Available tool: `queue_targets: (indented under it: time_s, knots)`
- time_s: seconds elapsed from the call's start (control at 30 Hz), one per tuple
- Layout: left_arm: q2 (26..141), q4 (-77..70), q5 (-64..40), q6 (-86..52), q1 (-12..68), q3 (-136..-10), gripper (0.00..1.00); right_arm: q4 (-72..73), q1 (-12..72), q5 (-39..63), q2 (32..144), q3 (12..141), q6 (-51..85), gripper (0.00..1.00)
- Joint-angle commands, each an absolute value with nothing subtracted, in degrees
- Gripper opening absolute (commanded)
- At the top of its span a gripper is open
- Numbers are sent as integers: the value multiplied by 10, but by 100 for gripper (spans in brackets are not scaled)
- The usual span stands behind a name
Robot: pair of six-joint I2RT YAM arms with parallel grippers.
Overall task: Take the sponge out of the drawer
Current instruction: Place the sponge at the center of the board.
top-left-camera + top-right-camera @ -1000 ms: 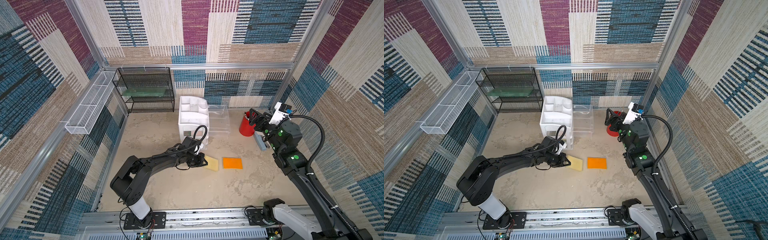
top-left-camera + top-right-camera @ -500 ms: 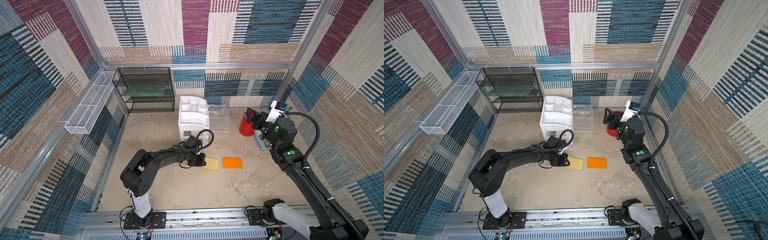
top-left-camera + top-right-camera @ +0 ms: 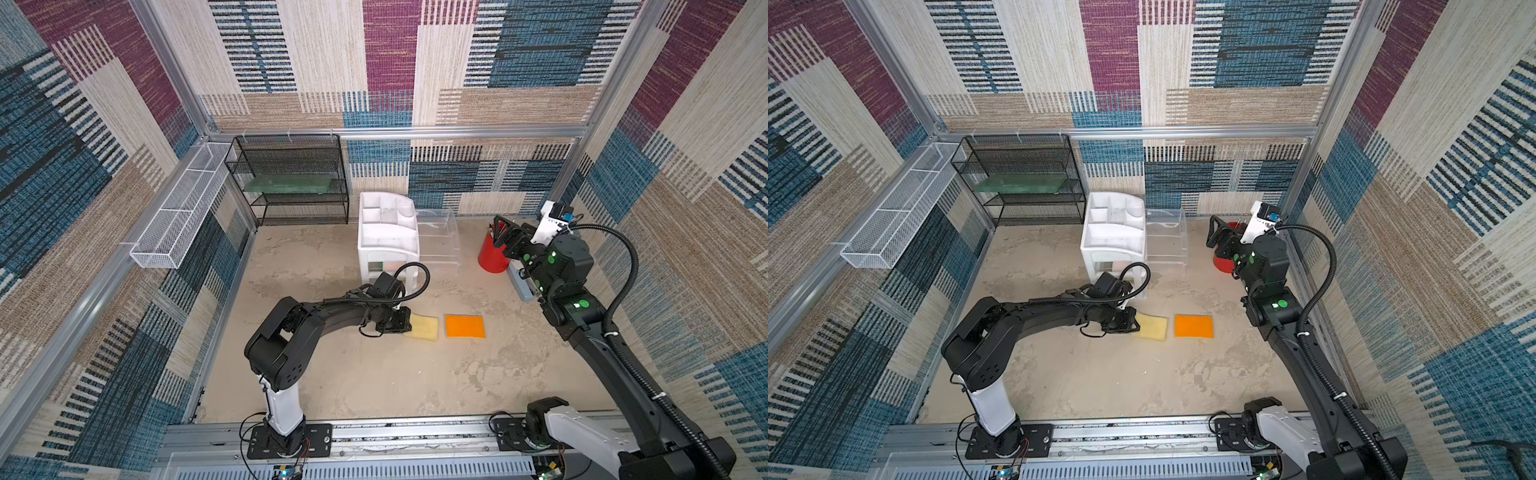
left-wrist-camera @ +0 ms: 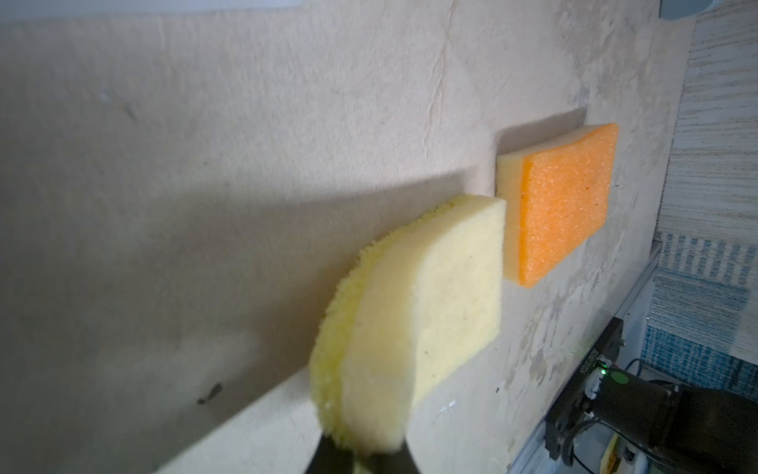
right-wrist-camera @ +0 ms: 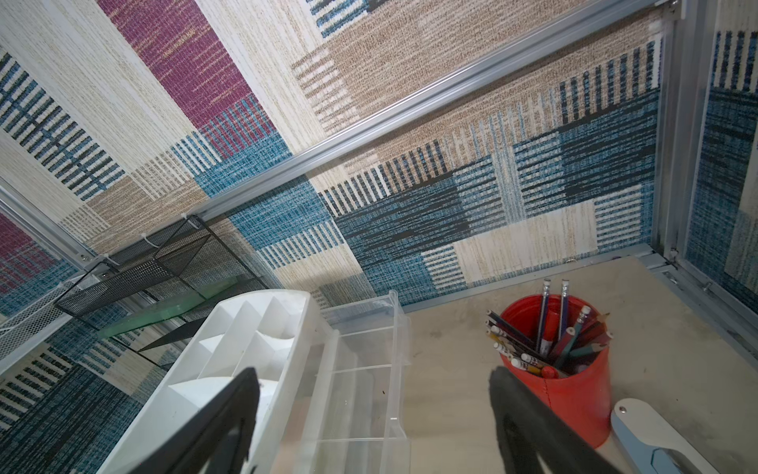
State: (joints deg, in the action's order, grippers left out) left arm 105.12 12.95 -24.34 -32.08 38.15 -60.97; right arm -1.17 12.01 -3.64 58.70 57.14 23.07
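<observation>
Sponge (image 4: 393, 328): clamped at its left end in closed left pincer (image 3: 405, 325), long axis running right, toward orange sponge (image 3: 465, 326).
Right pincer (image 5: 373, 414): open, empty (farther away).

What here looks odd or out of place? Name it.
The yellow sponge is squashed and bent where the shut left claw pinches its end. It sits beside the orange sponge on the table; nothing is spilled.

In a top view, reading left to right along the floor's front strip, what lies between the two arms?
Left gripper, shut on the yellow sponge → orange sponge → right arm.
</observation>
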Motion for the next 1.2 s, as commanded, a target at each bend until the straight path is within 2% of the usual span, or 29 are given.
queue_targets:
  time_s: [0.0, 0.27, 0.53, 0.9, 1.17]
  knots:
    - [1058, 108, -251, -341, 381, -611, 3, -7, 120, -46, 588, 575, 226, 89]
    - [1054, 78, -240, -375, 383, -592, 2, -14, 117, -47, 579, 574, 226, 89]
    - [1047, 87, -233, -371, 387, -592, 9, -18, 116, -46, 571, 570, 228, 89]
    - [1031, 119, -210, -356, 395, -591, 22, -21, 116, -50, 565, 568, 229, 89]
    - [1028, 145, -181, -345, 399, -601, 26, -21, 117, -49, 566, 568, 229, 89]
